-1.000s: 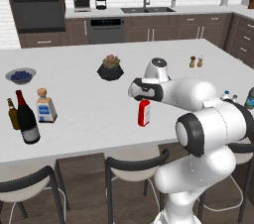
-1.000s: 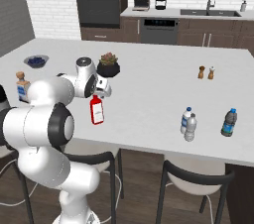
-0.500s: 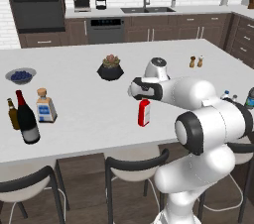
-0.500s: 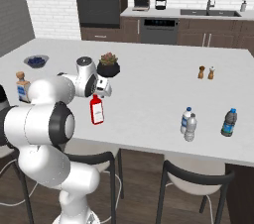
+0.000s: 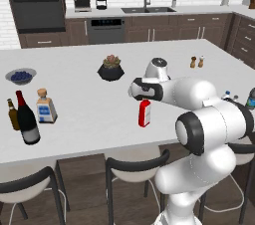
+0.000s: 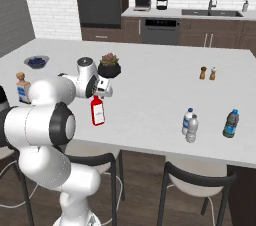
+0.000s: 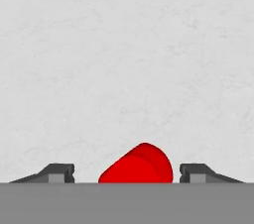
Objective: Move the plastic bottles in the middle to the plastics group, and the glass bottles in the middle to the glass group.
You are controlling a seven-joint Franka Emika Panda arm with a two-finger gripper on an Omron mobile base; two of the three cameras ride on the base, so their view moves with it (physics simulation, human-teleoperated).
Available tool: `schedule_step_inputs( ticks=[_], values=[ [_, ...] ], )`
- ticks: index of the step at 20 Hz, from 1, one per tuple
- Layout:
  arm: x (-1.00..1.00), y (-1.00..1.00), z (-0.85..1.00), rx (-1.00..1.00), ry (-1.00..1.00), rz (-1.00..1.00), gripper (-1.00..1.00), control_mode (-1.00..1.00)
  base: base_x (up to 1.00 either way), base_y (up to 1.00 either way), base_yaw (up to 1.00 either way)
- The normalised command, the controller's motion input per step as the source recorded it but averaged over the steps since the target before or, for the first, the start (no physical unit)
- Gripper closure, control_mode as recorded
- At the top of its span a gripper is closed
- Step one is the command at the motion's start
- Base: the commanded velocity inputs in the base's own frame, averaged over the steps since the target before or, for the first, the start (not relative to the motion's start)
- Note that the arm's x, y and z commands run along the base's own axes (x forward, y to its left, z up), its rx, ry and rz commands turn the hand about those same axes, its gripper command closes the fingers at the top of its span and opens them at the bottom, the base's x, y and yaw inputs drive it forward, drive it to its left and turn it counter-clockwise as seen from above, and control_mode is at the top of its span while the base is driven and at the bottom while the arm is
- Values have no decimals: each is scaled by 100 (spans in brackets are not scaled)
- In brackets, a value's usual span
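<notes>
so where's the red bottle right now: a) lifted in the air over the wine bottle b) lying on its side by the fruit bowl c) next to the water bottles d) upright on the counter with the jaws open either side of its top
d: the red bottle stands upright on the counter, and in the hand view the gripper sits with its jaws apart on either side of the bottle's top.

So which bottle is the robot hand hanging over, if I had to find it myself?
Start at the big white kitchen island and look near the middle of its front edge, by the stools. There, under the hand, stands a slim bright red bottle with a white label, alone; the other bottles are grouped at the island's ends.
</notes>
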Motion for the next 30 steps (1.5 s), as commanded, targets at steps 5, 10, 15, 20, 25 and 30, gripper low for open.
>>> schedule_step_inputs(
  ticks=[5,10,15,20,25,30],
  values=[
    [0,0,0,0,0,0,100,-100,0,0,0],
    [0,0,0,0,0,0,100,-100,0,0,0],
    [0,0,0,0,0,0,100,-100,0,0,0],
    [-17,3,11,0,0,2,100,-100,0,0,0],
    [-31,30,34,0,0,5,100,-100,0,0,0],
    [-3,61,16,3,0,15,100,-100,0,0,0]
  ],
)
